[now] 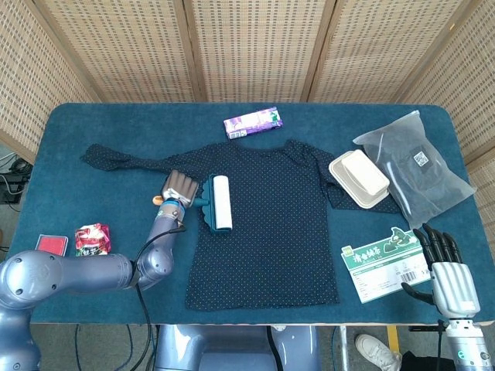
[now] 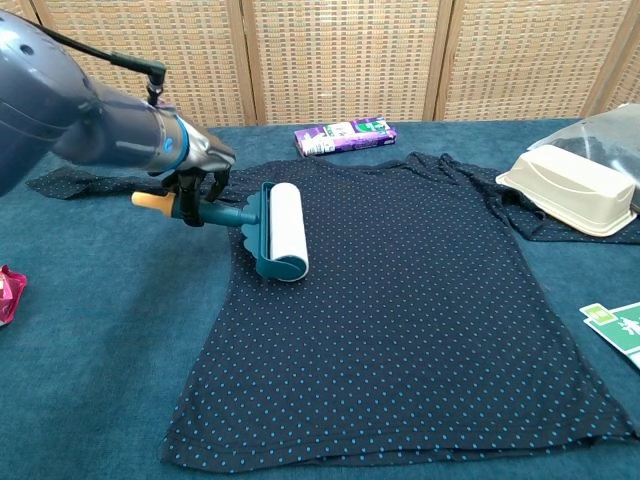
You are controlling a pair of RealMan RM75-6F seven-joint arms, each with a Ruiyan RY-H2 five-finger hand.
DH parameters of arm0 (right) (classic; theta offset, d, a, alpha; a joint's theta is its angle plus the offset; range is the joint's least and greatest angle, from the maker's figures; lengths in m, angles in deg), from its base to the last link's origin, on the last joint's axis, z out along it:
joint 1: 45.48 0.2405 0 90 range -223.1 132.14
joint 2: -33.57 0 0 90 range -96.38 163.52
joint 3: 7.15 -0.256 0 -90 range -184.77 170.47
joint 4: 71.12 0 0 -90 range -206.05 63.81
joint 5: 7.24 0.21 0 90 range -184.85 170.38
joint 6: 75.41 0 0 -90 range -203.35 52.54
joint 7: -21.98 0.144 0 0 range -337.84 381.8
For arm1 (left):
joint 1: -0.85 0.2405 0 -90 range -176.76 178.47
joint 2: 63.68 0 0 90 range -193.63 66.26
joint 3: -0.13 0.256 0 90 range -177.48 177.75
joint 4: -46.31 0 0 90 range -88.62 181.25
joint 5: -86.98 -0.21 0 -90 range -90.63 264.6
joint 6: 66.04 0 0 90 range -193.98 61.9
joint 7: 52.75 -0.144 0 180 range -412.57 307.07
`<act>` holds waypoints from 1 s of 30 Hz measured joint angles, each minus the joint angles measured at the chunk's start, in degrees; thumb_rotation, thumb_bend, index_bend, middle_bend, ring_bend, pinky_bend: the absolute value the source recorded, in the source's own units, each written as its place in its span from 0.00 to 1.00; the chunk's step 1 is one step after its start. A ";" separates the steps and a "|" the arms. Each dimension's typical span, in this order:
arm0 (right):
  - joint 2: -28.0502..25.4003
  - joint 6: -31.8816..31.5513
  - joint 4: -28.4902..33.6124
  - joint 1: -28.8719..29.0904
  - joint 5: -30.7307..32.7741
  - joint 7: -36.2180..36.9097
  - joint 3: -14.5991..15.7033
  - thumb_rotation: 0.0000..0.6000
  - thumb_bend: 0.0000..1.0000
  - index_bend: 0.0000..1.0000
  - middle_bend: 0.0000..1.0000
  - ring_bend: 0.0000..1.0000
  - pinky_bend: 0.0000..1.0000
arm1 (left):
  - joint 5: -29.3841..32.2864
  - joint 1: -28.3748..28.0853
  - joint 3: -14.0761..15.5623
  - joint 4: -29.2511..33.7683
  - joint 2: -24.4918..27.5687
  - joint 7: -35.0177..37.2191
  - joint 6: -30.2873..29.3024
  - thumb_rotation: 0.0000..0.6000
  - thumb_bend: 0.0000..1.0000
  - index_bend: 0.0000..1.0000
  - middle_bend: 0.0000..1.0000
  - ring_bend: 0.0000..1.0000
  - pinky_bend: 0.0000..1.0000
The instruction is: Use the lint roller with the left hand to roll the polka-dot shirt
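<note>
A dark navy polka-dot shirt (image 1: 267,224) (image 2: 420,300) lies flat on the blue table, one sleeve stretched out to the left. My left hand (image 1: 178,188) (image 2: 195,175) grips the teal handle of the lint roller (image 1: 219,202) (image 2: 275,232). The roller's white drum rests on the shirt's left side, just inside its edge. My right hand (image 1: 447,267) hangs over the table's front right corner with its fingers spread and nothing in it; the chest view does not show it.
A purple box (image 1: 253,122) (image 2: 345,135) lies behind the shirt. A cream lidded container (image 1: 358,178) (image 2: 568,187) sits on the right sleeve, beside a grey plastic bag (image 1: 414,166). A green card (image 1: 384,263), a red snack packet (image 1: 91,238) and a red pad (image 1: 49,243) lie near the front edge.
</note>
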 measured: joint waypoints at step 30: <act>-1.16 0.55 0.01 0.28 0.75 4.38 -0.31 1.00 0.11 0.00 0.00 0.00 0.00 | 5.99 -10.04 -8.17 -15.32 -16.10 -10.37 -1.83 1.00 0.80 0.89 0.87 0.70 0.68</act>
